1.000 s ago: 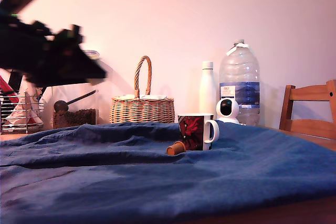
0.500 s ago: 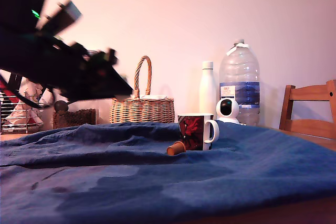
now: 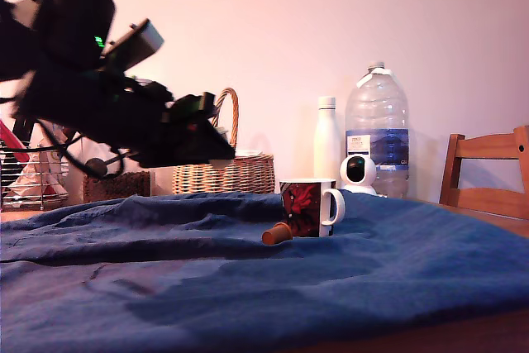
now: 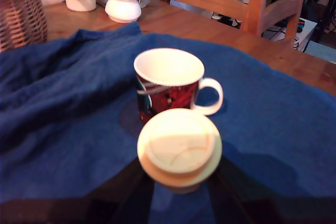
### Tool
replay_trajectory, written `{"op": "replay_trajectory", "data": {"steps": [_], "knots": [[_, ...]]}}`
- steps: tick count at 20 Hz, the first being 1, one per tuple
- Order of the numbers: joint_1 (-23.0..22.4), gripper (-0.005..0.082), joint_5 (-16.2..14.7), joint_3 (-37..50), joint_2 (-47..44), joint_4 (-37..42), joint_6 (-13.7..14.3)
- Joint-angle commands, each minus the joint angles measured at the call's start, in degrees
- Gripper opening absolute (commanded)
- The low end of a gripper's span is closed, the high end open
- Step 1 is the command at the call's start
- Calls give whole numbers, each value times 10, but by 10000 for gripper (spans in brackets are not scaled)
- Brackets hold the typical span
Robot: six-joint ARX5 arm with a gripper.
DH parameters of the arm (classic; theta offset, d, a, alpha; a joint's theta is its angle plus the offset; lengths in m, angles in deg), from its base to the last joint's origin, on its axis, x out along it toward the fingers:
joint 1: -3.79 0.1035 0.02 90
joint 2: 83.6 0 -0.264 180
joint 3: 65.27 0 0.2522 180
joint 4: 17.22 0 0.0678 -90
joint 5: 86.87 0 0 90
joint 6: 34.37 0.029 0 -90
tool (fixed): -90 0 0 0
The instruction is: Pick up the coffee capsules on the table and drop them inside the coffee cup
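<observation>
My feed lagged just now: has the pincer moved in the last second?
Yes. In the exterior view the pincer has swung toward that view's right and lower, now in front of the wicker basket, nearer the coffee cup.

Plain pale wall (image 3: pixel 331 22), pinkish warm light. Wicker basket (image 3: pixel 223 173) with hoop handle; white bottle (image 3: pixel 327 140); large clear water bottle (image 3: pixel 378 130); small white camera (image 3: pixel 359 174); wooden chair (image 3: pixel 488 175); wire rack (image 3: pixel 29 179). All stand beyond the blue cloth.
</observation>
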Motion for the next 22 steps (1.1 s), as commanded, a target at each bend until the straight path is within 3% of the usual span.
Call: {"op": "replay_trajectory", "data": {"steps": [1,13,22], "knots": [[-7,183,-1,-4,-11,5,7],[-20,183,-2,-91,-76,-7,7],[-21,183,-12,-209,-120,-129,24]]}}
